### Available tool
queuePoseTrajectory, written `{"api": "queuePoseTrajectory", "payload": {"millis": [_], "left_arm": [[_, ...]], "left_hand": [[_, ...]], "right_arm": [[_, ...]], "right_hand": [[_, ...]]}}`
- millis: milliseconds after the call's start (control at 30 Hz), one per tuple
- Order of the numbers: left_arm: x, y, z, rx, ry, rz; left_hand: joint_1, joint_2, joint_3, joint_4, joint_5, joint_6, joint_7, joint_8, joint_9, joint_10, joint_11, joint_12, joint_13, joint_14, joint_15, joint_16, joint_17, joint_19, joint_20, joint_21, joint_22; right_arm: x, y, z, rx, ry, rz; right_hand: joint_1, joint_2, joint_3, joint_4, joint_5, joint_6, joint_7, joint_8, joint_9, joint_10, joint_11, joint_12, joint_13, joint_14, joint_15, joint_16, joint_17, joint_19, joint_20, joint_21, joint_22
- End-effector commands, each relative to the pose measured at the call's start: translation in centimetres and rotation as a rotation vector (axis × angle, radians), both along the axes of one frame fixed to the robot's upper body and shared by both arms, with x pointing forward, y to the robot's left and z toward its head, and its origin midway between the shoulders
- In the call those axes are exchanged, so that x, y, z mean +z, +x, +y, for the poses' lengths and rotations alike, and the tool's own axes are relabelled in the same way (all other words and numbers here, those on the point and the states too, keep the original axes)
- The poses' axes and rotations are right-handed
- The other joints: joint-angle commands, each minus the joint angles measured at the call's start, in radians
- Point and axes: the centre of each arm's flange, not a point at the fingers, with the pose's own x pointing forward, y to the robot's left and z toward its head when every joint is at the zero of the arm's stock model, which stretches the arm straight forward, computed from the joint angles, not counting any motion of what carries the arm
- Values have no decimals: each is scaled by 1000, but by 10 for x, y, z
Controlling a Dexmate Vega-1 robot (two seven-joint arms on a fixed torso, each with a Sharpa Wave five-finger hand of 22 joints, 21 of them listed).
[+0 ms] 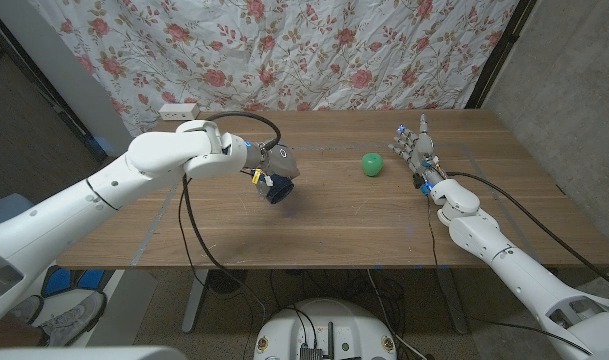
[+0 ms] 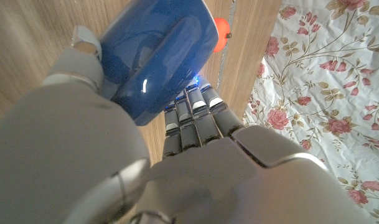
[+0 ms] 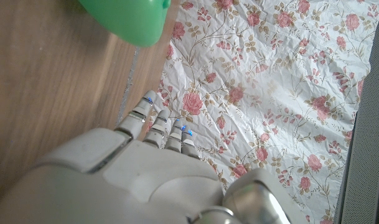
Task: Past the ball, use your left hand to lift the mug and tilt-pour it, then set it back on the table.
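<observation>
Head view, left hand: the left hand [image 1: 267,165] sits left of the frame's centre, its fingers wrapped around a blue mug [image 1: 279,188]; the mug hangs just below the hand, tipped over on a slant and seemingly clear of the wooden table [image 1: 334,225].
Head view, ball: a green ball [image 1: 372,164] lies on the table right of centre, apart from the mug.
Head view, right hand: the right hand [image 1: 414,148] stands on its edge in the right part of the frame, fingers apart and pointing up, holding nothing; it is near the ball but not touching it.
Head view, backdrop: a floral curtain [image 1: 284,50] fills the top of the frame.
Left wrist view: the mug's blue wall [image 2: 155,59] fills the upper middle; fingers [image 2: 192,118] curl against it; wood grain behind.
Right wrist view: the ball [image 3: 124,18] shows at the top edge; fingertips [image 3: 167,127] are spread and bare.
Step in hand: the tilt-pour appears under way, judging by the slanted mug.
Next move: likely righting the mug, then lowering it squarely to the table; the base must land flat before the fingers release.
</observation>
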Motion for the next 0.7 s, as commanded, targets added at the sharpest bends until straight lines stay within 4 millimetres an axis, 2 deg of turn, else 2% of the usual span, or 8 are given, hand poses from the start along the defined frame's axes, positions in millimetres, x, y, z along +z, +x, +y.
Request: {"api": "queuePoseTrajectory", "payload": {"millis": [33,700], "left_arm": [[8,1,14,-15,-139,40],[7,16,44,-51,-415,104]], "left_hand": [[19,265,22,11,7,104,-93,265,11,214,-203,6,200,62,-194,8,6,9,3,0,1],[2,271,26,14,5,127,-91,272,1,230,-202,8,203,79,-190,4,2,21,4,2,1]], "right_arm": [[0,0,0,0,0,0],[0,0,0,0,0,0]], "right_hand": [[-8,49,-2,5,8,7,-2,5,5,3,-3,6,4,8,-9,4,4,3,-1,5,2],[-8,49,-2,5,8,7,-2,5,5,5,-3,7,4,9,-6,5,4,3,-1,5,2]]}}
